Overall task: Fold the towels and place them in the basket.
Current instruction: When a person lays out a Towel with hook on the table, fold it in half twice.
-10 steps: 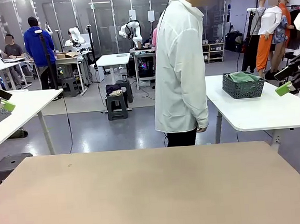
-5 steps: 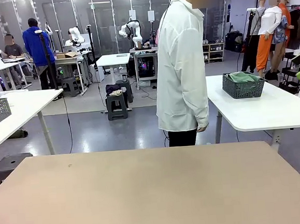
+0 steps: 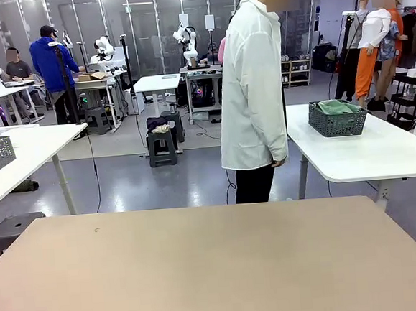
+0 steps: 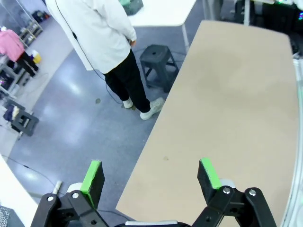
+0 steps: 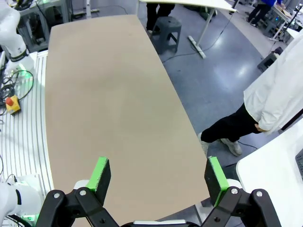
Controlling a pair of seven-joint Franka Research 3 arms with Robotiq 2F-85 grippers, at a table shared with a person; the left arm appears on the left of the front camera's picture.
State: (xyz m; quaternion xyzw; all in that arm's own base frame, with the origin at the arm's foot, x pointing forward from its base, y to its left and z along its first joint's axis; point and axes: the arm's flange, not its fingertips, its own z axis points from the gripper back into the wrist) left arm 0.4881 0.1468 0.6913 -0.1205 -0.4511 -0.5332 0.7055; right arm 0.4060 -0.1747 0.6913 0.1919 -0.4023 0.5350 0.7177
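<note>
Left gripper [image 4: 150,176]: jaws spread wide, nothing between them, hanging over the edge of the tan table [image 4: 236,94]. Right gripper [image 5: 157,175]: likewise spread and empty above the same table. Well beyond both, on a white side table [image 3: 366,154], the basket [image 3: 337,124] holds a green towel [image 3: 337,106]; anything beneath it is hidden. A person [image 3: 251,87] stands beside that table, lower legs in view.
</note>
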